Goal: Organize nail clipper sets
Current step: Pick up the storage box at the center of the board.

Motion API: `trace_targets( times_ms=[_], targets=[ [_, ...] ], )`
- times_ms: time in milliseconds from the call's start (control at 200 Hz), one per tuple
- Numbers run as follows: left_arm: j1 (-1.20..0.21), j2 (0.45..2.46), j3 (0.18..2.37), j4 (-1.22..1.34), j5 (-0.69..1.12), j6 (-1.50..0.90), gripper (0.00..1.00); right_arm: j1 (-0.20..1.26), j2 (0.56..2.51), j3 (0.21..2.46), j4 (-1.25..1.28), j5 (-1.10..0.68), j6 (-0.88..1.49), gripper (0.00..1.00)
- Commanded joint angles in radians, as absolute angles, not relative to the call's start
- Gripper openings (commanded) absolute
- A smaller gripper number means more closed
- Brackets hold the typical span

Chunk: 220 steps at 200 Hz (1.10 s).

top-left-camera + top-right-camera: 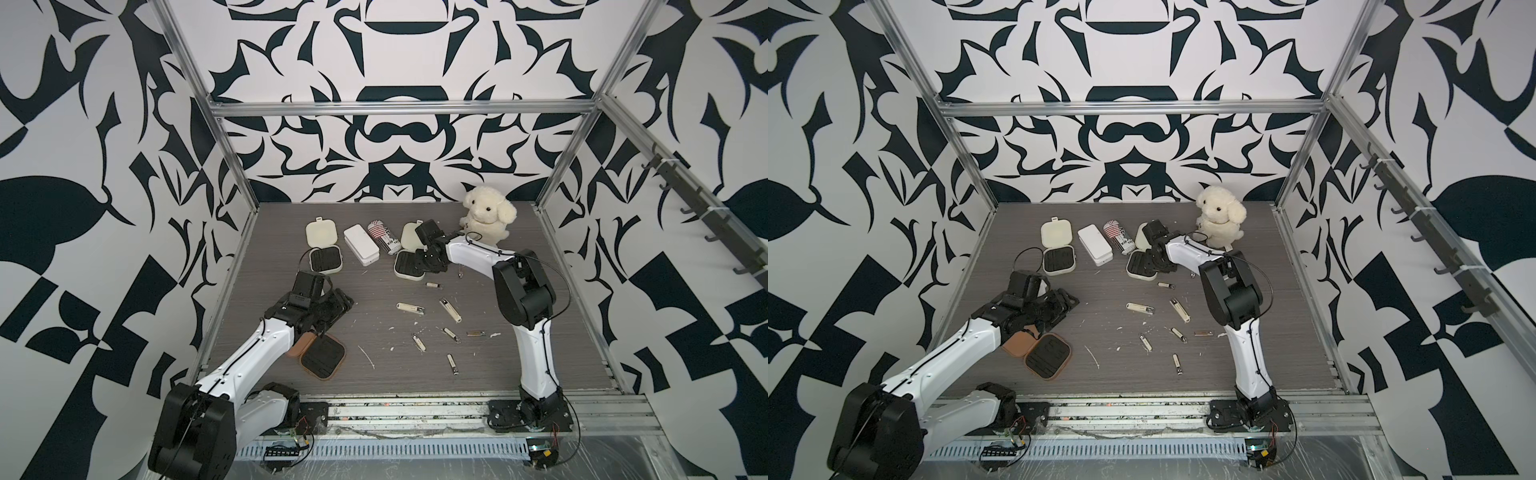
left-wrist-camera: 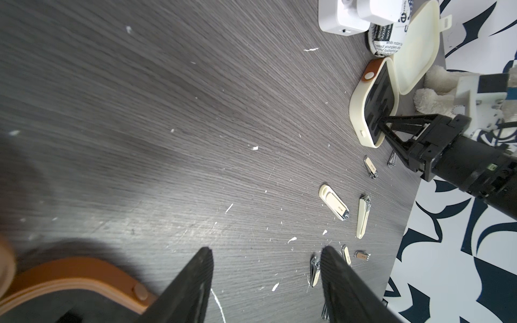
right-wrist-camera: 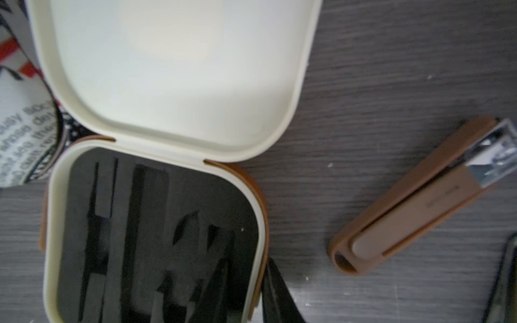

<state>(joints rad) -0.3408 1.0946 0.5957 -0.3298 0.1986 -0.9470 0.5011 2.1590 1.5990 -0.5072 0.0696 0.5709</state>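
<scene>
Three hinged cases are counted on the table (image 1: pixel 399 382), all lying open with their black slotted inserts facing up. The table's centre is taken as the dial and the back wall as 12 o'clock. One cream case (image 1: pixel 325 259) is found at 10 o'clock, and a second cream case (image 1: pixel 404 266) just off centre towards 12 o'clock. The tan-brown case (image 1: pixel 324 357) lies at 8 o'clock.

Seven clippers (image 1: pixel 410 308) are scattered from the centre out towards 5 o'clock, five cream-handled and two brown. One brown-sleeved clipper (image 3: pixel 414 195) lies just beside the second cream case. A small metal piece (image 1: pixel 460 274), too small to identify, is seen at 2 o'clock.

One white box (image 1: pixel 360 245), one striped can (image 1: pixel 384 236) and one plush toy (image 1: pixel 488 218) are lined along the back, from 11 to 1 o'clock.

The left gripper (image 2: pixel 267 251) is held at 9 o'clock, above the table near the tan-brown case. Its fingers are parted and nothing is held between them.

The right gripper (image 2: pixel 379 124) is lowered onto the second cream case's base. One finger is seen just outside the wall; the other is lost against the dark insert. Whether the wall is clamped cannot be told.
</scene>
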Motion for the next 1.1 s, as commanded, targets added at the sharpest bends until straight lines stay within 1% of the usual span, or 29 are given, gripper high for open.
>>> trace_targets(
  times_ms=[0, 185, 580, 670, 770, 845, 930, 1095],
  targets=[
    [-0.344, 1.074, 0.582, -0.341, 0.199, -0.950, 0.66, 0.508, 2.143, 1.617, -0.512, 0.093, 0.572, 0.16],
    [-0.344, 1.078, 0.600, -0.350, 0.200, -0.945, 0.66, 0.504, 2.108, 1.615, -0.505, 0.131, 0.581, 0.00],
    [-0.322, 1.096, 0.669, -0.375, 0.194, -0.906, 0.69, 0.493, 1.955, 1.609, -0.509, 0.169, 0.554, 0.00],
    [-0.288, 1.103, 0.684, -0.376, 0.219, -0.899, 0.69, 0.495, 1.905, 1.571, -0.491, 0.143, 0.541, 0.00],
    [-0.233, 1.099, 0.702, -0.390, 0.256, -0.882, 0.69, 0.511, 1.842, 1.507, -0.441, 0.076, 0.499, 0.00],
    [-0.177, 1.084, 0.714, -0.418, 0.272, -0.866, 0.70, 0.551, 1.803, 1.470, -0.426, 0.021, 0.437, 0.00],
    [-0.116, 1.055, 0.724, -0.459, 0.275, -0.845, 0.73, 0.618, 1.776, 1.438, -0.430, -0.040, 0.362, 0.00],
    [-0.045, 0.996, 0.716, -0.516, 0.273, -0.830, 0.75, 0.755, 1.781, 1.395, -0.472, -0.089, 0.299, 0.00]
  ],
)
